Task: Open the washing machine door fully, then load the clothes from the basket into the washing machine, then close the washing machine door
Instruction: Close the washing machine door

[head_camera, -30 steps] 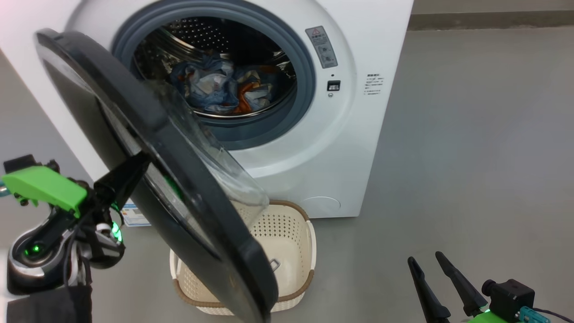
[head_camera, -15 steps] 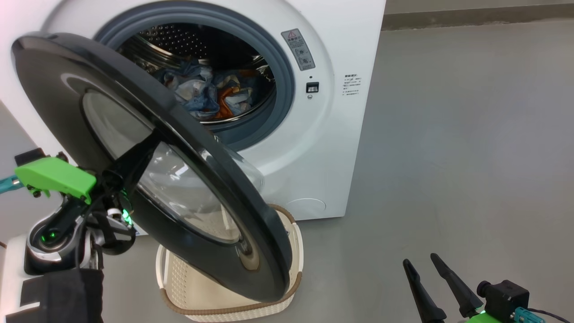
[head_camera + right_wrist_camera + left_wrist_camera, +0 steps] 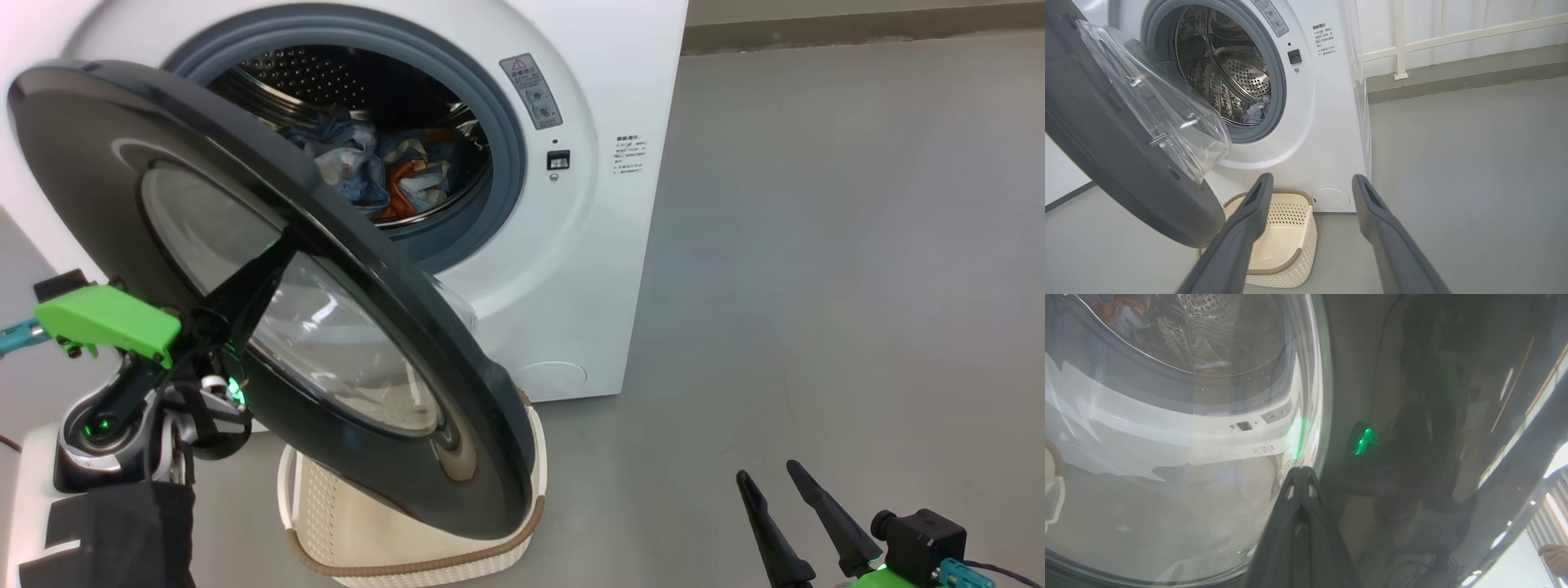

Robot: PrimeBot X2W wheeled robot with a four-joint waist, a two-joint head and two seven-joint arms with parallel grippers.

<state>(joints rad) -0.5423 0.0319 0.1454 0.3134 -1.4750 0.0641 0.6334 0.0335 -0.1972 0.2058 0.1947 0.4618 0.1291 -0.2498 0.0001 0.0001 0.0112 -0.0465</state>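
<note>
The left gripper (image 3: 273,255), clenched on nothing, is pressed against the part-open washing machine door (image 3: 90,163); a slip could be caused by its glossy curve, leaving it unlatched. The clothes (image 3: 384,175) are seen in the drum (image 3: 326,73), the basket (image 3: 408,563) beneath the door. The right gripper (image 3: 767,471) is held released

Head view looks steeply down on washer (image 3: 571,269), door (image 3: 90,180) and basket (image 3: 318,498) from close by. Left wrist view sits right against the door's glass. Right wrist view, low and farther back, shares all three.
</note>
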